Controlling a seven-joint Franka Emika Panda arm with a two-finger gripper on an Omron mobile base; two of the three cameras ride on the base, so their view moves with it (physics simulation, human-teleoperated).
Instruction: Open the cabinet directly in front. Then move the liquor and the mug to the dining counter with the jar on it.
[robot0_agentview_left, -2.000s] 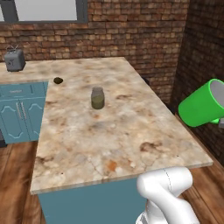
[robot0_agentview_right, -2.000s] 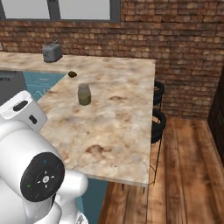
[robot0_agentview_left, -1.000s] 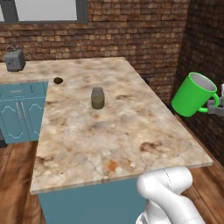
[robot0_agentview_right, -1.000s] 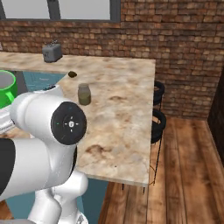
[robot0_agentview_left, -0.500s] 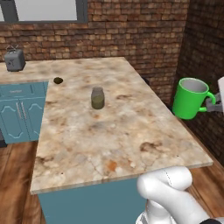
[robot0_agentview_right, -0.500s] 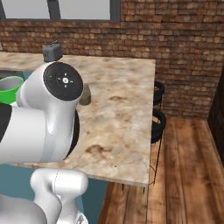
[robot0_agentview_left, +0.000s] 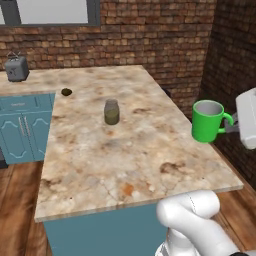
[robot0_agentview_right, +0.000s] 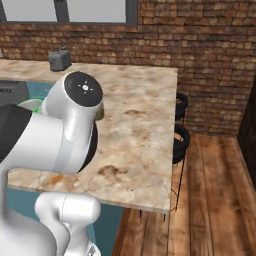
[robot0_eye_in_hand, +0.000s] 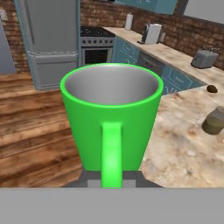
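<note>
Claw (robot0_agentview_left: 229, 126) shut tight on handle of green mug (robot0_agentview_left: 207, 121), mug upright, opening facing up, empty, grey inside. In left base view, mug hangs off claw's left end, over right edge of dining counter (robot0_agentview_left: 125, 165), w/ claw itself out past that edge; whether mug base touches stone or sits just above: can't tell. In hand view, mug (robot0_eye_in_hand: 111, 116) right in front of claw, handle vertical & centred toward cam, grey pads (robot0_eye_in_hand: 89, 179) pinched on its lower end. Jar (robot0_agentview_left: 111, 111) w/ olive-brown contents & greyish lid stands upright on counter well apart from claw, beyond mug toward counter's middle; in hand view jar (robot0_eye_in_hand: 215, 121) sits off to far right of mug. Small dark round item (robot0_agentview_left: 66, 92) further out from claw, near counter's far-left part, just where side run joins. Toaster (robot0_agentview_left: 17, 68) on that side run, well beyond jar. Teal base cabinets (robot0_agentview_left: 20, 127) below toaster. In right base view, big white arm joint (robot0_agentview_right: 70, 125) blocks left part of counter (robot0_agentview_right: 145, 130); sliver of green (robot0_agentview_right: 31, 104) peeks at joint's left. Black stools (robot0_agentview_right: 180, 125) tucked by counter's right side over wood floor (robot0_agentview_right: 210, 200).
</note>
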